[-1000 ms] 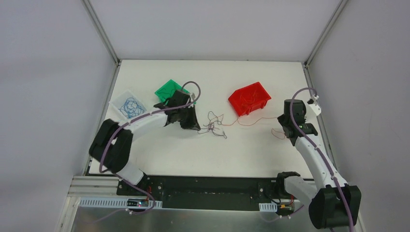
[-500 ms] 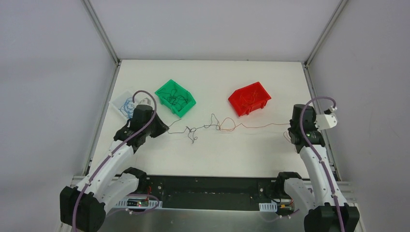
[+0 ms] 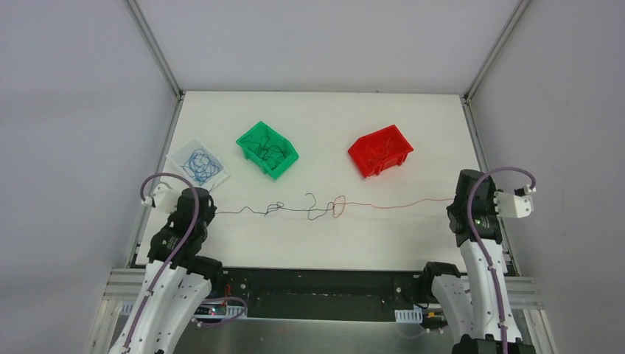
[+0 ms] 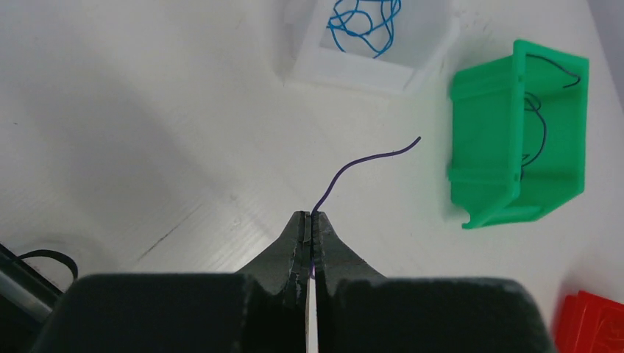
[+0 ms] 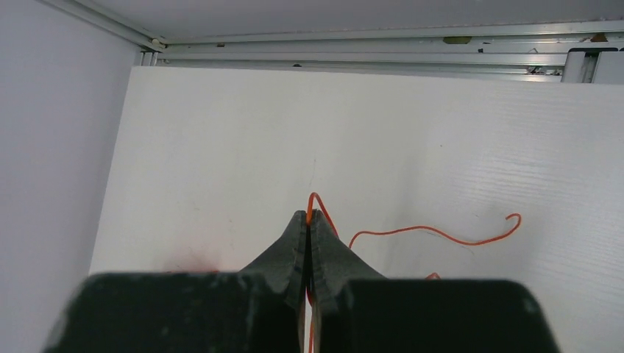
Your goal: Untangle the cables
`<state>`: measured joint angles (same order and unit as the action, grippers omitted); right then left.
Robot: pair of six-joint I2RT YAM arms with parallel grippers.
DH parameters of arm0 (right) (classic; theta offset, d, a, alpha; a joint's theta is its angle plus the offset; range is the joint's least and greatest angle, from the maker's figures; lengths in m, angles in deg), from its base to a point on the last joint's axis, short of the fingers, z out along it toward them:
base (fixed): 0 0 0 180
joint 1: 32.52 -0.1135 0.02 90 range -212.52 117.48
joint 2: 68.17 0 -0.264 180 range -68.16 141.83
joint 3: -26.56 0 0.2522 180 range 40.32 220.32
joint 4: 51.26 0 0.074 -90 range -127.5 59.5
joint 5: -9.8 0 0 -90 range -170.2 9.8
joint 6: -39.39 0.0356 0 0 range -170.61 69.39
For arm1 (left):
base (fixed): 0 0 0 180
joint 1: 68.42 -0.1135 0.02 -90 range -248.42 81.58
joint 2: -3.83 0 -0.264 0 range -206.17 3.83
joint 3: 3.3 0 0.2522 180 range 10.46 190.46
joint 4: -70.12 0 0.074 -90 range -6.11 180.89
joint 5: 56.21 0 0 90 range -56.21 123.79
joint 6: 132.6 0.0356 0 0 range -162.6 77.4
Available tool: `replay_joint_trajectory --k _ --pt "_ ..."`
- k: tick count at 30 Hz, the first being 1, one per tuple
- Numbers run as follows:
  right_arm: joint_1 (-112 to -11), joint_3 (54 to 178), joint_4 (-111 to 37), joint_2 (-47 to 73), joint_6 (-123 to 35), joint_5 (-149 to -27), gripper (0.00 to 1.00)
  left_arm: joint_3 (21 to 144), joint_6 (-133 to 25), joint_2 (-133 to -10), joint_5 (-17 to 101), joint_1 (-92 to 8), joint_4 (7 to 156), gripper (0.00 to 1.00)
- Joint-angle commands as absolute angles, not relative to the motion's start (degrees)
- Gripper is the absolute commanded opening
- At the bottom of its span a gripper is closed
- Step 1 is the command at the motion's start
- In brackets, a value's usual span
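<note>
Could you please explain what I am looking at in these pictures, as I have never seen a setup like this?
These are two robot arms bolted at the near edge of a white table. One picture looks down from above. The other two come from a camera on each wrist, so the black wedges at the bottom of those are the arm's own fingers. The left gripper is shut on a dark cable, and the right gripper is shut on a red cable. The two cables stretch across the table and meet in a small knot in the middle. Farther back are a green bin holding dark wires, a red bin, and a white tray with blue wire.
</note>
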<state>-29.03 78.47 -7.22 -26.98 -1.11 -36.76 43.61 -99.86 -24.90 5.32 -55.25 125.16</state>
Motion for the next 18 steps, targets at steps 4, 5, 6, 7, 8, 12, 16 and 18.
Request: replay_joint_trajectory --k 4,5,6,7,8,12,16,18 --pt "-27.86 78.80 -13.68 -25.63 -11.33 -52.99 0.00 44.05 -96.07 -23.83 4.08 -55.68 124.57 0.00" --pt "-27.86 78.66 -15.80 -25.59 -15.74 -59.76 0.00 44.71 -93.15 -24.53 8.06 -55.68 122.44 0.00" --pt "-27.95 78.33 -18.59 -25.83 -20.36 -67.23 0.05 45.23 -89.02 -25.05 12.94 -55.68 119.58 0.00" --pt "-27.99 77.63 -20.71 -26.44 -22.78 -73.10 0.13 45.39 -85.78 -25.36 18.24 -55.68 116.27 0.00" --pt "-28.14 76.76 -22.59 -27.06 -23.96 -77.88 0.29 45.09 -83.50 -25.58 22.81 -55.68 112.99 0.00" --pt "-31.88 77.28 -22.09 -26.62 -27.75 -86.39 0.72 44.89 -79.71 -28.22 36.13 -55.61 105.35 0.00" --pt "-41.00 79.55 -19.38 -22.94 -29.00 -85.69 0.73 45.96 -79.09 -32.87 40.08 -55.68 104.37 0.00" --pt "-45.67 80.37 -20.11 -20.35 -28.56 -87.02 0.73 46.18 -79.08 -34.14 40.43 -55.67 104.20 0.00"
